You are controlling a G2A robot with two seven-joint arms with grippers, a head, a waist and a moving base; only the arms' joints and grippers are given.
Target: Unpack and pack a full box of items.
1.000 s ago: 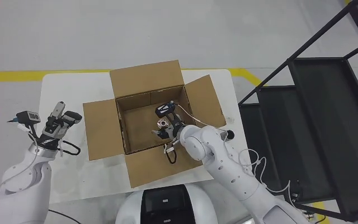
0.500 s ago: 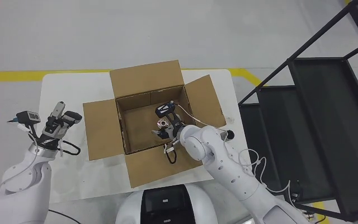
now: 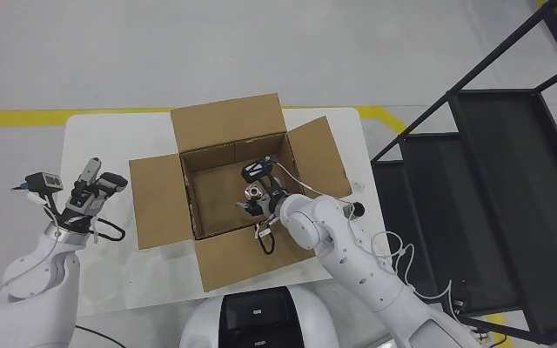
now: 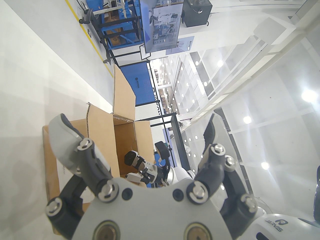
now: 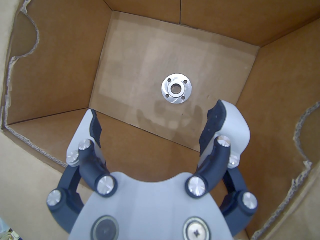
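box (image 3: 228, 122) top: open, four flaps folded outward, way in from above free | inside: four walls close around, right gripper (image 5: 155, 123) with fingers spread hangs within the opening | floor: metal disc (image 5: 176, 88) near middle, room all round it | left gripper (image 3: 101, 174), spread, over table (image 3: 104, 139) beside the left flap

Grey floor (image 3: 261, 43), yellow line (image 3: 87, 116), black metal stairs (image 3: 496, 148).

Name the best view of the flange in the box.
Right wrist view: flange lies unobstructed on the box floor. Top view puts the right gripper over it; left wrist view catches the box side-on.
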